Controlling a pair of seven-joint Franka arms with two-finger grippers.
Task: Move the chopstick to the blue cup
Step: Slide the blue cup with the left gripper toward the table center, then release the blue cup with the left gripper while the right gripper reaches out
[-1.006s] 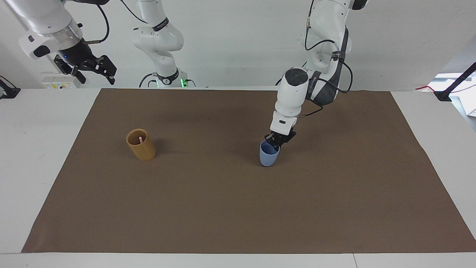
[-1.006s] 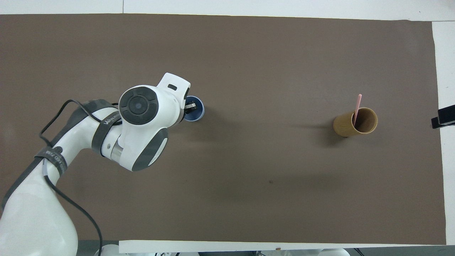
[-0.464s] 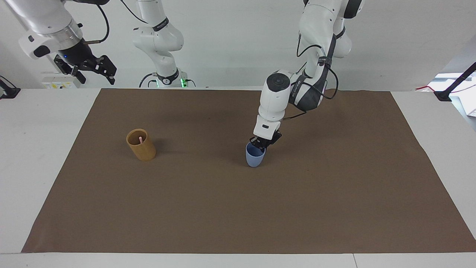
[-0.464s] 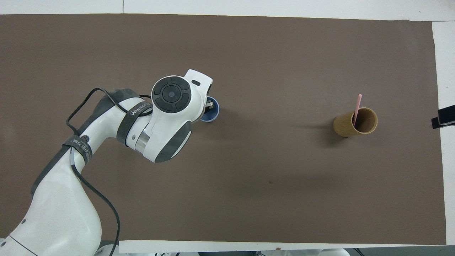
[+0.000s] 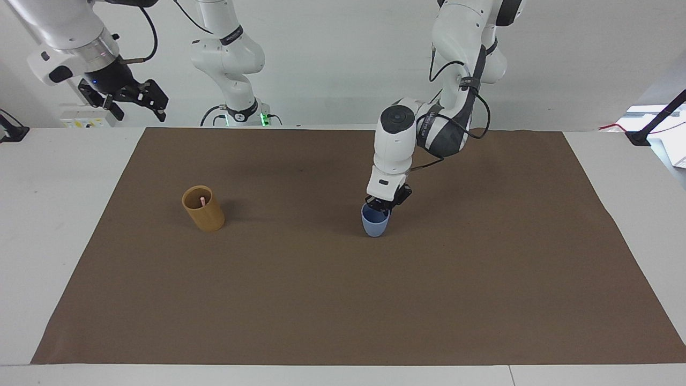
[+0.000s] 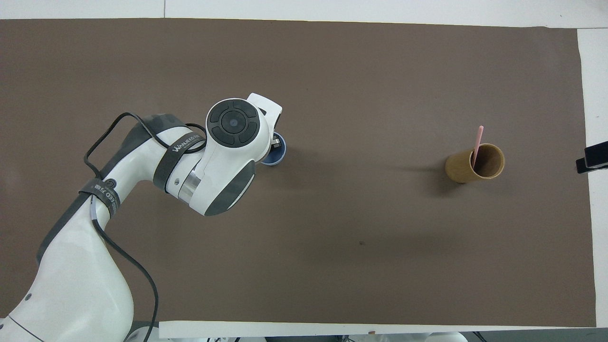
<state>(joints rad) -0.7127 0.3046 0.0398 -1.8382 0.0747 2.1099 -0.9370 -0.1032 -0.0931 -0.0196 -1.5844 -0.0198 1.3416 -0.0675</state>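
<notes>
One pale-pink chopstick stands in the tan cup toward the right arm's end of the mat; it also shows in the overhead view, leaning on that cup's rim. The blue cup stands upright near the mat's middle and shows partly under the wrist in the overhead view. My left gripper points down and is shut on the blue cup's rim, on the edge nearer the robots, and also shows in the overhead view. My right gripper waits open, raised above the table's corner.
A brown mat covers most of the white table. A third robot arm's base stands at the table's edge nearest the robots. A dark part of the right gripper shows at the overhead view's edge beside the tan cup.
My left gripper carried the blue cup toward the right arm's end, then a little back. The cup went from tilted to upright. The right arm, tan cup and chopstick have not moved.
</notes>
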